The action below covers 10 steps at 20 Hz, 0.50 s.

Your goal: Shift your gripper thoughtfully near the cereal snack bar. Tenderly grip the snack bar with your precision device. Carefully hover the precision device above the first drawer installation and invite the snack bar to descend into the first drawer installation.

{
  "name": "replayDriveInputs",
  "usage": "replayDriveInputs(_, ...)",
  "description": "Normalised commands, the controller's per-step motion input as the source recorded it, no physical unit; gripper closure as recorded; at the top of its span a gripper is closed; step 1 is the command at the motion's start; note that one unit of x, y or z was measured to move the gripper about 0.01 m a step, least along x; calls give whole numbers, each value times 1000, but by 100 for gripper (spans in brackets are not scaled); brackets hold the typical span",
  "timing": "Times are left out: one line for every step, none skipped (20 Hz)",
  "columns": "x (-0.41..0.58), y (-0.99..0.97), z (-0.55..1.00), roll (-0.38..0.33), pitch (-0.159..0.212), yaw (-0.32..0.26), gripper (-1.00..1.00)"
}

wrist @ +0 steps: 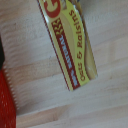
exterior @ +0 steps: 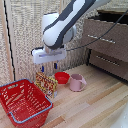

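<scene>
The cereal snack bar (exterior: pixel 46 83), a yellow-orange packet with red print, stands on edge on the wooden table, right beside the red basket. My gripper (exterior: pixel 48 67) hangs just above it, open, its blue-tipped fingers spread over the packet's top and apart from it. The wrist view looks down on the snack bar (wrist: pixel 70 45), which lies slanted across the picture; my fingers hardly show there. The first drawer installation (exterior: pixel 106 33) is at the exterior view's upper right, pulled out a little, with a dark gap at its top.
A red basket (exterior: pixel 22 102) sits at the exterior view's lower left, its rim (wrist: pixel 4 100) also in the wrist view. A red bowl (exterior: pixel 62 77) and a pink cup (exterior: pixel 76 82) stand beside the packet. A shorter drawer front (exterior: pixel 111 62) lies below the taller one.
</scene>
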Motion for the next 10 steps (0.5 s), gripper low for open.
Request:
replayDriveInputs(443, 40, -177, -77, 6, 266, -100)
replayDriveInputs(437, 31, -160, -79, 0, 271, -100)
replayDriveInputs(434, 31, -160, -79, 0, 272, -100)
replayDriveInputs(440, 26, -160, -79, 0, 269, -100)
replayDriveInputs(440, 29, -174, -80, 0, 269, -100)
replayDriveInputs(426, 37, -177, -88, 0, 269, -100)
replayDriveInputs(386, 23, -177, -88, 0, 264, -100)
replayDriveInputs(346, 3, -203, -84, 0, 257, -100)
replayDriveInputs(297, 0, -220, -77, 0, 245, -100)
replayDriveInputs(257, 0, -223, -75, 0, 230, -100)
